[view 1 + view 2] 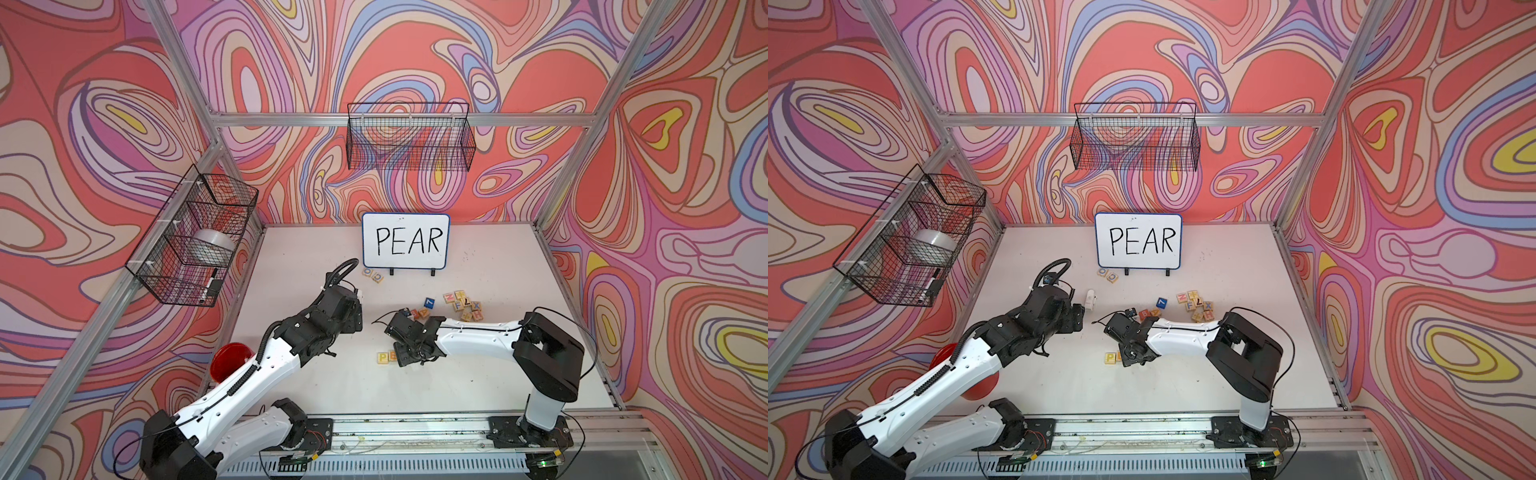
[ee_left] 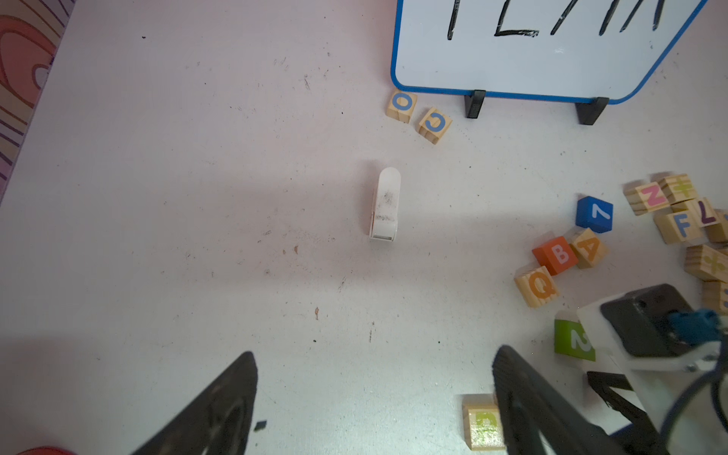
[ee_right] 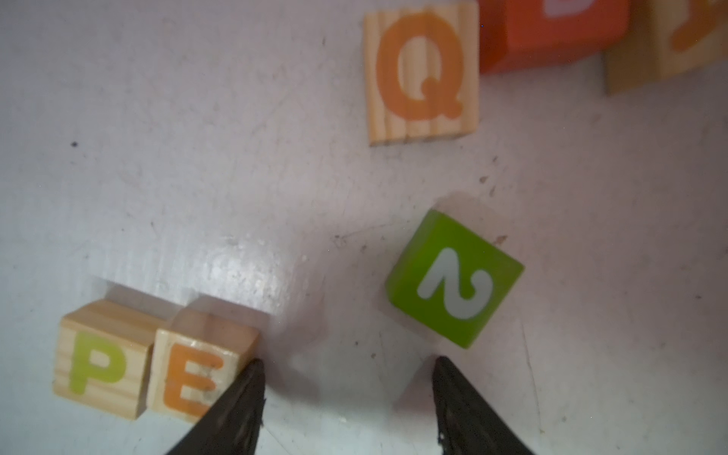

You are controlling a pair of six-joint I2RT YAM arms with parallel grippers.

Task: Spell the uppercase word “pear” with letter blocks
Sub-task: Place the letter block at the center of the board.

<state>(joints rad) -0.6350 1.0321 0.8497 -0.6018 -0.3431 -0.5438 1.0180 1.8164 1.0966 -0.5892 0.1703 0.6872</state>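
In the right wrist view the pale-wood P block (image 3: 102,360) and the E block (image 3: 201,366) stand side by side, touching. My right gripper (image 3: 347,362) is open and holds nothing; one finger (image 3: 236,405) overlaps the E block's corner. In both top views the P block (image 1: 382,357) (image 1: 1110,357) lies just left of the right gripper (image 1: 404,358). The A block (image 2: 589,248) (image 1: 424,311) sits beside a red B cube (image 2: 556,254). My left gripper (image 2: 374,354) is open and empty above bare table. I cannot pick out an R block.
A green 2 cube (image 3: 455,277) lies just beyond the right fingertips, with a Q block (image 3: 421,73) farther off. A blue 7 cube (image 2: 594,214), a block pile (image 1: 463,305), O and C blocks (image 2: 417,116), a white clip (image 2: 386,205), the PEAR board (image 1: 406,241) and a red bowl (image 1: 231,361) are also here.
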